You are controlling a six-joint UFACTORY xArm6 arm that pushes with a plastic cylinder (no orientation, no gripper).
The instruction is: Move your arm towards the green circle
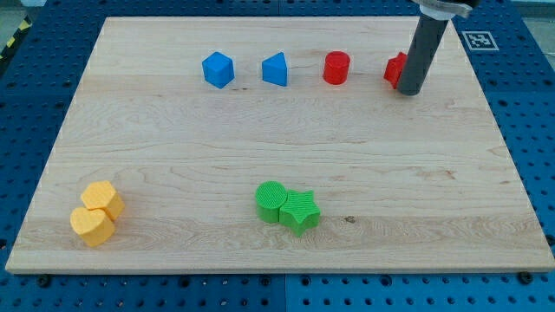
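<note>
The green circle [271, 201] lies near the view's bottom middle of the wooden board [173, 147], touching a green star [301, 211] on its right. My tip [409, 91] is at the view's upper right, far from the green circle. The dark rod stands in front of a red block [395, 69] and hides much of it, so its shape is unclear.
A blue cube-like block [218, 69], a blue triangular block [276, 69] and a red cylinder [336, 68] form a row along the view's top. Two yellow blocks [98, 213] touch each other at the view's bottom left. Blue pegboard surrounds the board.
</note>
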